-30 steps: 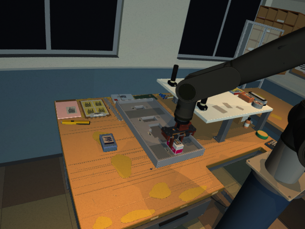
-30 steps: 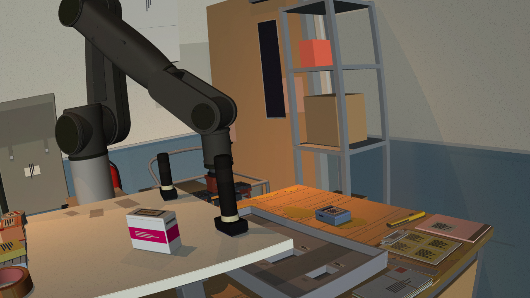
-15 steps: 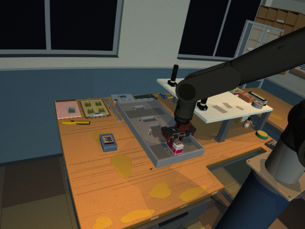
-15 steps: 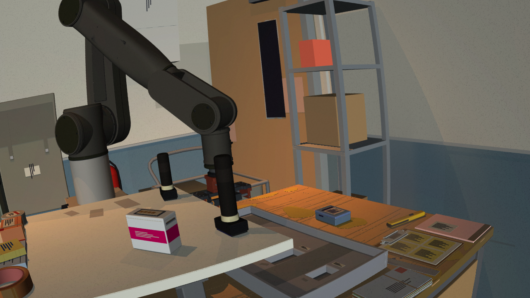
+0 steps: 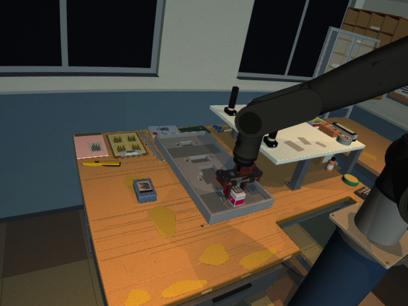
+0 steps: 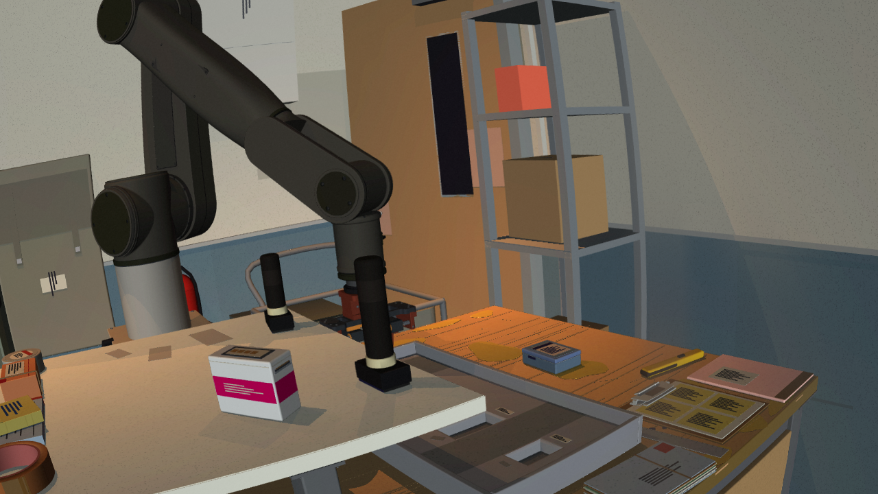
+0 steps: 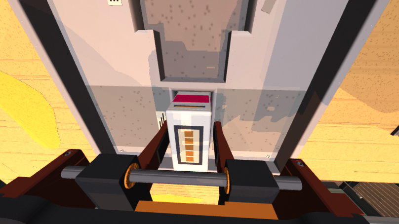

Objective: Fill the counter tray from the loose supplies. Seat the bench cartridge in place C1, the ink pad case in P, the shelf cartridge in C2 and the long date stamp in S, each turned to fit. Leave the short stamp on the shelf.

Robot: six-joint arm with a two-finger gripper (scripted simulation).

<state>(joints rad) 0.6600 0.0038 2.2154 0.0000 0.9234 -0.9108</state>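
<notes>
My gripper [image 5: 236, 188] [image 7: 190, 139] is low over the near end of the grey counter tray [image 5: 211, 173]. A white cartridge with a magenta band, the bench cartridge [image 5: 237, 196] [image 7: 190, 131], stands upright in a tray recess between my fingers. A second white and magenta cartridge [image 6: 255, 381] stands on the white shelf [image 6: 202, 393]. A tall black stamp [image 6: 376, 322] and a shorter black stamp [image 6: 274, 294] stand upright on the shelf. The blue ink pad case [image 5: 145, 190] lies on the bench left of the tray. The gripper is open and holds nothing.
The tray's other recesses [image 5: 197, 159] are empty. A yellow pen [image 5: 101, 163], a pink pad [image 5: 91, 146] and a sheet of labels [image 5: 126, 144] lie at the bench's far left. Tape rolls and boxes [image 5: 336, 131] crowd the shelf's far end.
</notes>
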